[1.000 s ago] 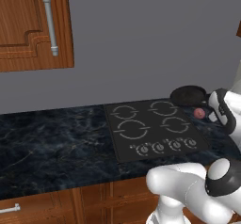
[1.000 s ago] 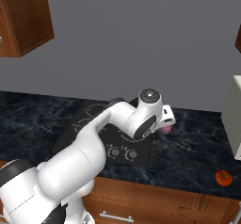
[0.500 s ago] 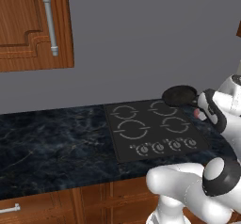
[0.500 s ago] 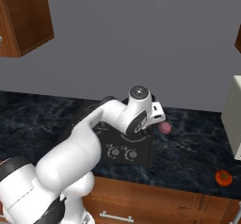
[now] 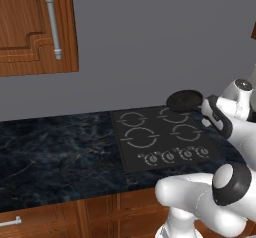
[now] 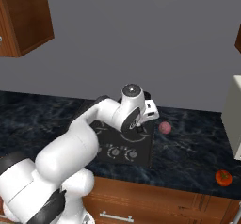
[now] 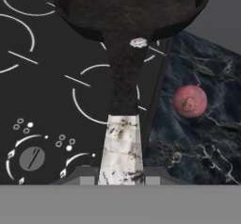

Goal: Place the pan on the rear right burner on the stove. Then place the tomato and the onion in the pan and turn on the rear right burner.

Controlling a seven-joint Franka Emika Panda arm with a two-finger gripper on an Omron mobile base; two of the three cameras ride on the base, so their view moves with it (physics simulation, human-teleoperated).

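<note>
The pan [image 5: 184, 100] is in the air, held by the pale tip of its handle [image 7: 120, 143]. The gripper [image 7: 121, 173] is clamped on that tip, its two tips hugging the handle on either side in the hand view. In the left base view the pan hangs above the back right part of the stove [image 5: 165, 138], over or just behind the rear right burner [image 5: 173, 115]; it looks raised off the glass, not resting on it, though the exact height is hard to judge. From the hand view the pan bowl sits beyond the burner rings, with nothing inside it.

So the first step is under way but not finished: the pan is picked up and carried to about the right spot, and lowering and releasing it are left.

The onion [image 6: 164, 127] lies on the dark surface [image 6: 188, 148] just to the right of the stove, close to the arm's wrist; it is also seen in the hand view, right of the handle. The tomato [image 6: 223, 178] lies well apart from it, farther right and nearer the front edge of the surface. Neither is in the pan, so both placements are still to do.

The knobs [image 5: 175, 155] run in a row along the stove's front edge. Whether any has been turned I cannot tell; judging by order, the burner is probably off and is the last job.
</note>
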